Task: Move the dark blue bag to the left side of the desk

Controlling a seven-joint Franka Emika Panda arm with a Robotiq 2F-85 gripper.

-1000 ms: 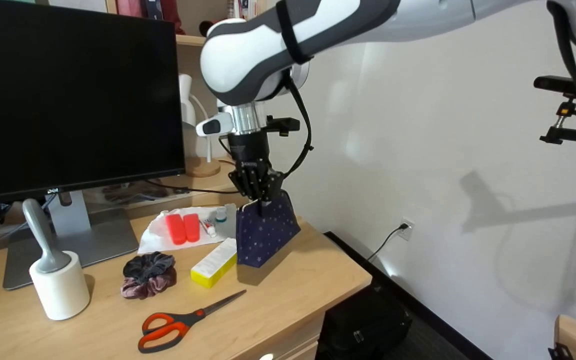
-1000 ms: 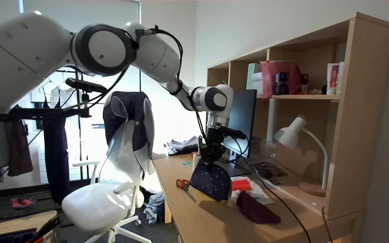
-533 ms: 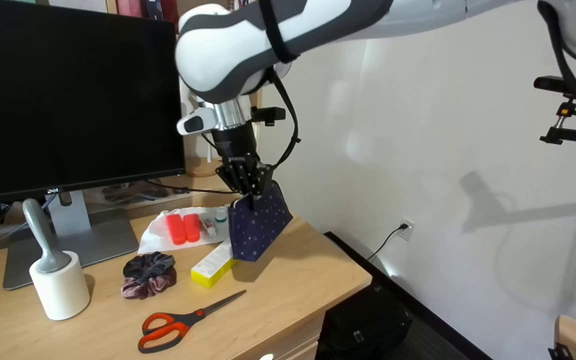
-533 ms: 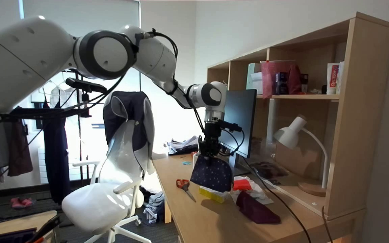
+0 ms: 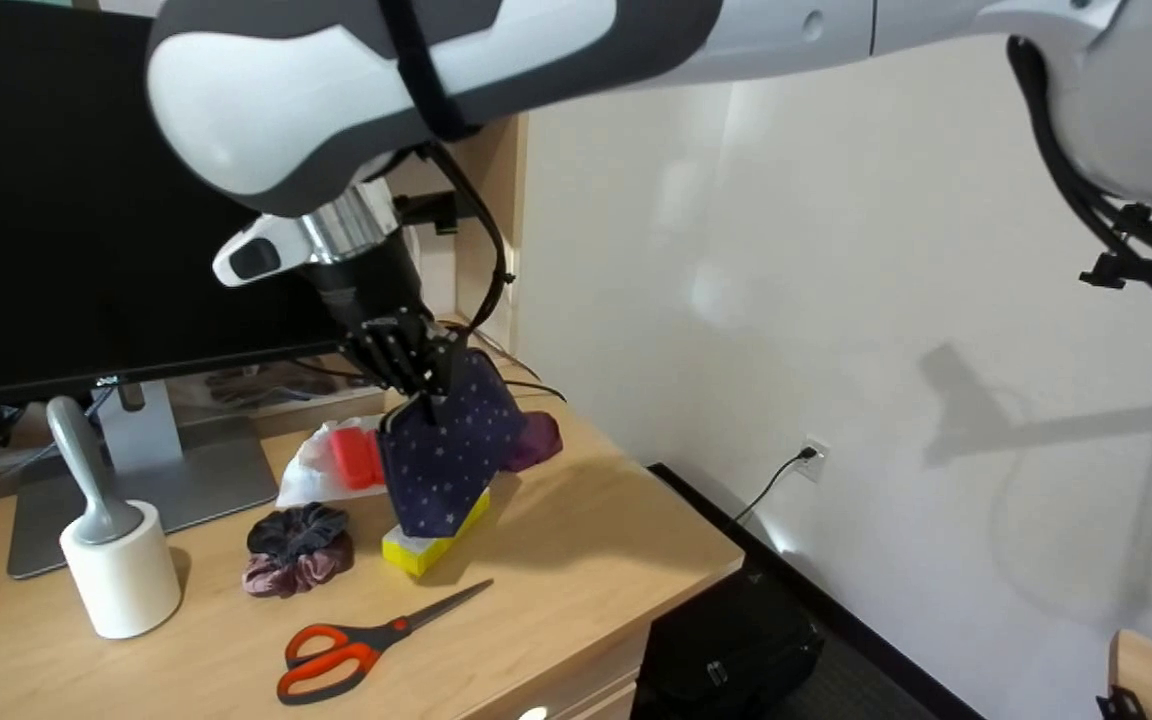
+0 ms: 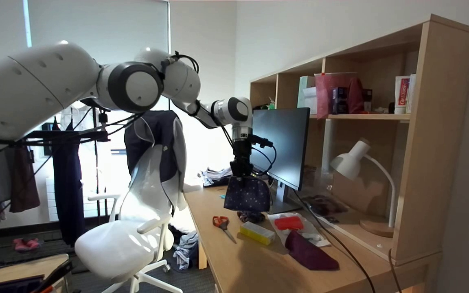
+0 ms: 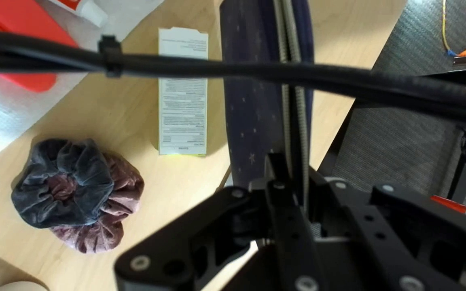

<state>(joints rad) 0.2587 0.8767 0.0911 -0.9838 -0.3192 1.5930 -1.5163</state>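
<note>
Orange-handled scissors (image 5: 382,636) lie near a yellow-and-white box (image 6: 255,234), a dark scrunchie (image 7: 91,194) overlaps a mauve one (image 7: 124,190), a grey handle (image 5: 85,468) rises from a white holder (image 5: 124,590), and a white lamp (image 6: 347,163) stands beneath a shelf (image 6: 364,117).

The black cable (image 7: 217,69) across the wrist view hides a strip of the dark blue bag (image 7: 253,121) and of the box (image 7: 183,113), whose fine print is too small to read; the top edge crops the bag and a tube (image 7: 87,11). In an exterior view, the bag covers part of a maroon pouch (image 5: 536,440), and the left edge cuts off part of the monitor (image 5: 86,220).
</note>
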